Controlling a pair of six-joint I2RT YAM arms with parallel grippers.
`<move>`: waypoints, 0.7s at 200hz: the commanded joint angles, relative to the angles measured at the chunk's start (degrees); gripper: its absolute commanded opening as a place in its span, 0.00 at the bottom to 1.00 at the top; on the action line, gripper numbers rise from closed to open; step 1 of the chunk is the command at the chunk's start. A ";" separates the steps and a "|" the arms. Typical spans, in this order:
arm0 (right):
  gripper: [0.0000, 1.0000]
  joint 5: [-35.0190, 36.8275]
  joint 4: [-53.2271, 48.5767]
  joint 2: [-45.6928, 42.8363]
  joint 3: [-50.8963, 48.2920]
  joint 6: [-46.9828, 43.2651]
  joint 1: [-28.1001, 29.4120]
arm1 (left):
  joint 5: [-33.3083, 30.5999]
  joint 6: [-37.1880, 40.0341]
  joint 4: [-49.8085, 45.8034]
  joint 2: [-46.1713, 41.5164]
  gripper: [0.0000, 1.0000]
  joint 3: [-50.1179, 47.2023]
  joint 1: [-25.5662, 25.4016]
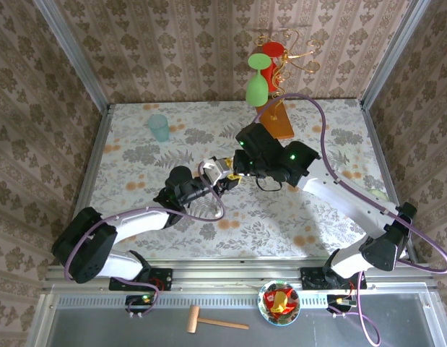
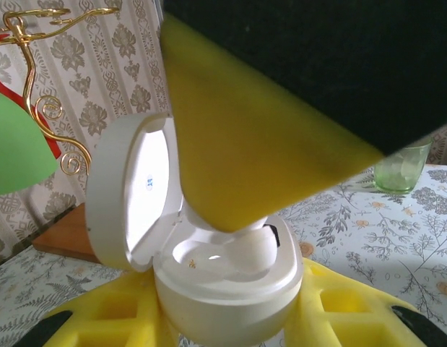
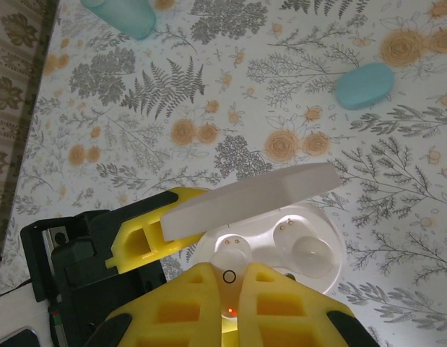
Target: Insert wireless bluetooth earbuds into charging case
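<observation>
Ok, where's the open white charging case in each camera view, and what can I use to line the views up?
Top external: charging case near the picture's centre, mid-table.
Left wrist: bottom centre, lid open to the left.
Right wrist: lower centre-right, just beyond the pinched earbud, lid raised.
Shared landmark: the teal cup, in top external and right wrist only.

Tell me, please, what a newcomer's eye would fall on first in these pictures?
Mid-table, the two arms meet: the left gripper holds an open white charging case, and the right gripper pinches a white earbud at one of its wells. Behind them, at the table's far edge, a bright green goblet stands out against an ornate gold stand.
</observation>
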 commanded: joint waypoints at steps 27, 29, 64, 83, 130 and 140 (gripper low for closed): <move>0.08 -0.41 2.37 -0.57 -2.52 -0.33 0.42 | -0.90 -2.57 -0.18 -0.27 0.22 2.11 -0.54; 0.08 -0.39 2.31 -0.51 -2.53 -0.44 0.43 | -0.90 -2.80 -0.20 -0.34 0.22 2.16 -0.58; 0.08 0.24 3.22 -0.33 -3.81 -0.77 0.35 | -2.46 -5.77 -0.55 -0.82 0.22 2.54 -0.60; 0.09 0.61 4.12 -0.21 -4.67 -1.23 0.50 | -3.25 -7.00 -0.55 -0.66 0.22 2.98 -0.61; 0.10 0.68 9.24 -0.29 -7.99 -2.54 0.96 | -2.19 -8.02 0.27 -0.55 0.22 3.40 -0.55; 0.11 -0.31 10.39 -0.69 -8.61 -2.36 0.91 | -2.55 -8.13 -0.32 -0.54 0.22 3.65 -0.58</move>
